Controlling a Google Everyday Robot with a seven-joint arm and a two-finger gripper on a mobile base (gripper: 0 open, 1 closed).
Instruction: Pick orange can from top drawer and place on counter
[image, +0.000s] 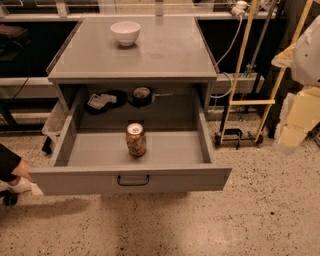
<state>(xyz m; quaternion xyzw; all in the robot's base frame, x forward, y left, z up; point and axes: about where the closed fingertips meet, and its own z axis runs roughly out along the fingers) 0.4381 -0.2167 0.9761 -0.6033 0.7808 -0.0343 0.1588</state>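
The robot's pale claw (298, 120) is hanging at the right edge of the view, well apart from the furniture; whether it is spread or pressed together I cannot tell. Far to the claw's left and slightly below it, the small orange-brown mottled can (135, 139) with a silver top is standing upright inside the wide shallow grey metal drawer (172, 148), which is sitting pulled out. Up and left of the claw, a round white bowl (125, 32) is resting on the broad flat grey table (165, 55). Farthest left, a person's foot (22, 171) is beside the drawer's front corner.
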